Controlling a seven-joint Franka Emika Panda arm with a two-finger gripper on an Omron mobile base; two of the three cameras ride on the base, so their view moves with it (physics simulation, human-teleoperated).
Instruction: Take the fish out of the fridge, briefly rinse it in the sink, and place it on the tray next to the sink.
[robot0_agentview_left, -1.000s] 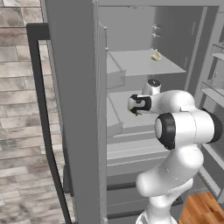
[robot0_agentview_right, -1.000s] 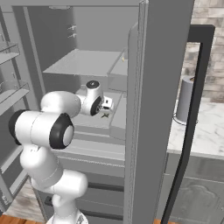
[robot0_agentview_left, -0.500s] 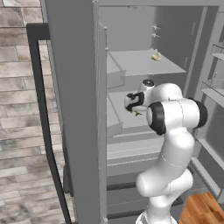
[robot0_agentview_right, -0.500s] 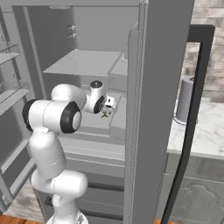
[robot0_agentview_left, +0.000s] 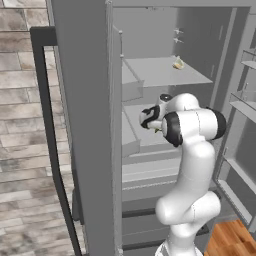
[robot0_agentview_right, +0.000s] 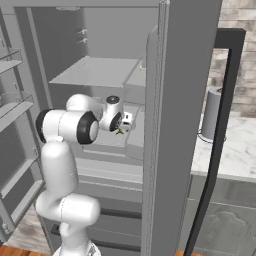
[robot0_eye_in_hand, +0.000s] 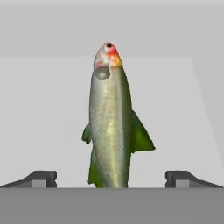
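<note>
Grey fridge (robot0_agentview_right: 185, 75) shelf, pincer (robot0_eye_in_hand: 111, 179) spread wide, fingertips (robot0_eye_in_hand: 41, 178) flanking fish (robot0_eye_in_hand: 110, 127), not touching it

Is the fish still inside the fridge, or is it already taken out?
Still inside. In the hand view the fish lies on a grey fridge shelf between the fingertips of the open gripper, not yet gripped.

The arm (robot0_agentview_left: 192, 165) was glossy white, built of rounded, bulbous segments. Dark, near-black rings marked its joints. The two finger tips (robot0_eye_in_hand: 41, 178) were small, dark and blocky.
</note>
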